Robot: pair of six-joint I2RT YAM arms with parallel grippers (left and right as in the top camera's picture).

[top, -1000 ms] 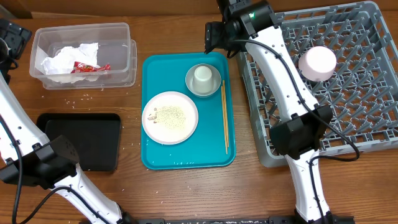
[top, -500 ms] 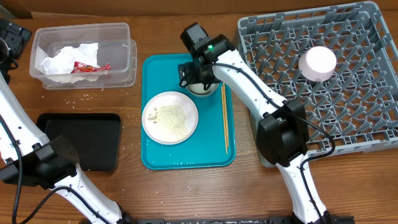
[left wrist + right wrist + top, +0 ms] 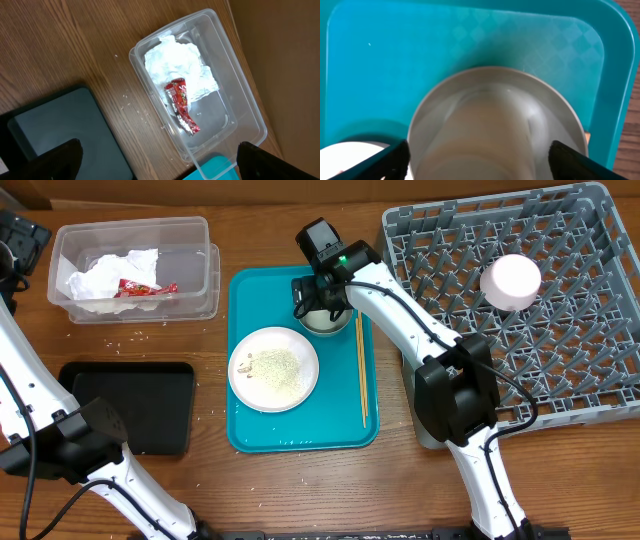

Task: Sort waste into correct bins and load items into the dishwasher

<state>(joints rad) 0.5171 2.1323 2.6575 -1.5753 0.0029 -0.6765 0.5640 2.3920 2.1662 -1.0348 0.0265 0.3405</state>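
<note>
My right gripper (image 3: 318, 304) is open and low over the small white cup (image 3: 326, 321), which stands in the round metal bowl (image 3: 345, 326) on the teal tray. In the right wrist view its fingers (image 3: 480, 157) straddle the cup (image 3: 485, 135) inside the bowl (image 3: 550, 100). The pinkish-white plate (image 3: 273, 368) holds rice grains. The chopsticks (image 3: 361, 370) lie to its right. The smaller pinkish dish (image 3: 511, 281) sits in the grey dish rack (image 3: 560, 370). The napkin (image 3: 175, 67) and the red wrapper (image 3: 181, 106) lie in the clear tub (image 3: 240, 100). My left gripper (image 3: 160, 160) is open and empty, high above the tub's near corner.
The black tray (image 3: 130, 405) lies at the front left and also shows in the left wrist view (image 3: 60, 130). Loose crumbs (image 3: 135, 335) dot the wood below the tub (image 3: 200, 240). The teal tray (image 3: 300, 435) lies between the tub and the rack.
My right gripper has moved from the rack's back left corner down and left to the bowl and cup, then settled slightly right. The left arm has not moved.
</note>
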